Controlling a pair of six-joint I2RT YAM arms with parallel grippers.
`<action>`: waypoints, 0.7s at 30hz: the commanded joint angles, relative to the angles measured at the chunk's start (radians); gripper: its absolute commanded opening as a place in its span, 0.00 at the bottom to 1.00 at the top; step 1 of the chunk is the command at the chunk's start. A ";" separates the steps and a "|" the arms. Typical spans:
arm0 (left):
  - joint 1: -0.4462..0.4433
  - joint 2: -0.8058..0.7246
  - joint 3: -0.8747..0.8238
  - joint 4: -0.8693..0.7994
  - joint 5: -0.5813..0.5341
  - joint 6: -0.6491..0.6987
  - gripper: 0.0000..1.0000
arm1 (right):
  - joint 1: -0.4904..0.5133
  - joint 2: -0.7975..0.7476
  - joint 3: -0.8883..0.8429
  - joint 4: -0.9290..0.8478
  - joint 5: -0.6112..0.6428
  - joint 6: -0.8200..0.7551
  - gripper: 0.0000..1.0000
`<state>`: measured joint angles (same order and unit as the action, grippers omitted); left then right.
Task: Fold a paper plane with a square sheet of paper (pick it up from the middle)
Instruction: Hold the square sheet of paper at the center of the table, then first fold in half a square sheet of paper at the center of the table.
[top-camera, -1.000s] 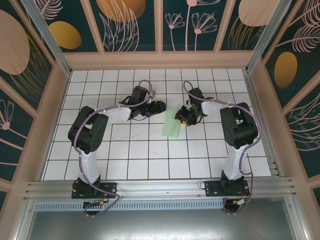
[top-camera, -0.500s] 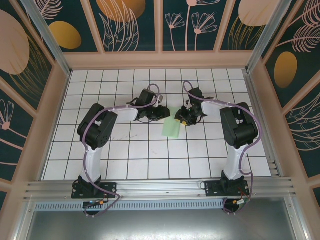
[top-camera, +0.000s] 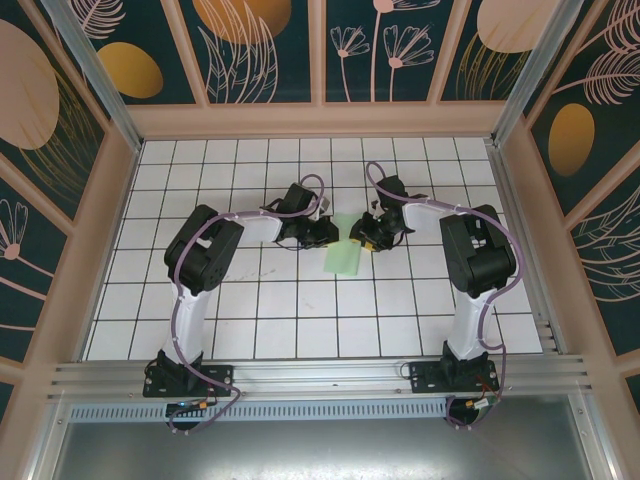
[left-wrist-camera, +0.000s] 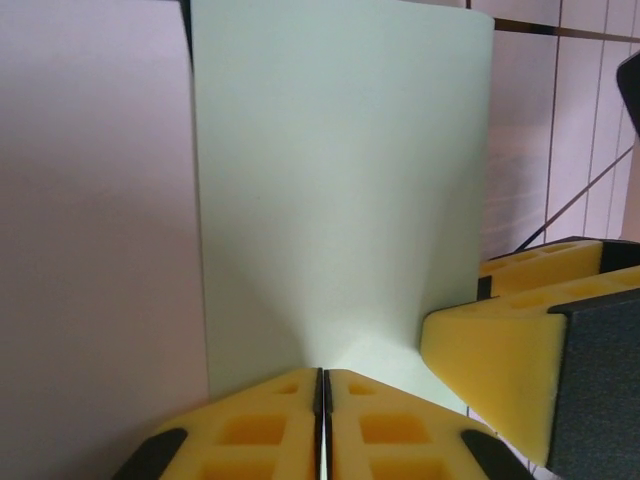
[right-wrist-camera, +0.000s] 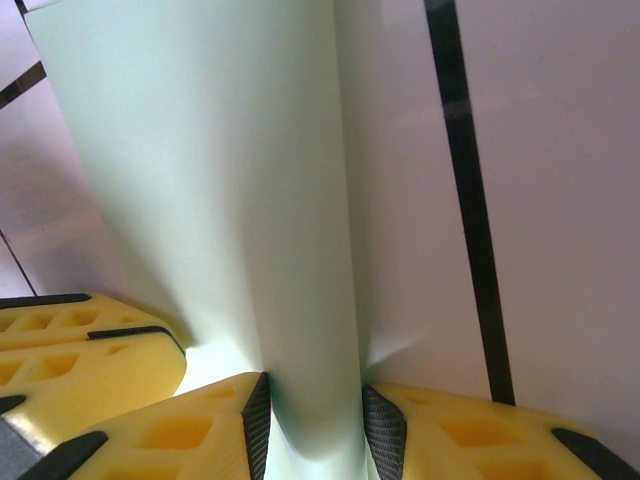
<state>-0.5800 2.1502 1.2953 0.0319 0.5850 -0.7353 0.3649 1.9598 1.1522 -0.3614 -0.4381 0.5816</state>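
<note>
On table (top-camera: 200, 330), far of centre: sheet (top-camera: 344, 260), folded narrow, lying flat. Right gripper (top-camera: 363, 240): clamped on its right side, unmoved. Left gripper (top-camera: 328, 233): swung in from left over the last second, pads (left-wrist-camera: 265, 425) now closed, seemingly pinching sheet's left side. Two-handed hold; next crease possible. Writing, labels: none legible.

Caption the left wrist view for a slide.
Left gripper pinches the middle of the pale green sheet of paper, right gripper clamped beside it.

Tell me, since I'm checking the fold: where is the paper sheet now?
In the top view the sheet of paper lies near the middle of the table, its middle held between the left pincer and the right pincer.
</note>
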 joint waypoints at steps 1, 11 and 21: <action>-0.006 0.039 -0.013 -0.083 -0.033 0.022 0.07 | 0.010 0.207 -0.111 -0.058 0.297 -0.037 0.40; -0.007 0.052 -0.080 -0.108 -0.096 0.041 0.00 | 0.006 -0.080 -0.019 -0.156 0.289 -0.031 0.47; -0.007 0.062 -0.091 -0.104 -0.110 0.037 0.00 | 0.023 -0.309 -0.081 0.000 0.136 0.032 0.49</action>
<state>-0.5812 2.1448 1.2629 0.0734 0.5682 -0.7227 0.3729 1.6936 1.1110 -0.4339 -0.2317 0.5861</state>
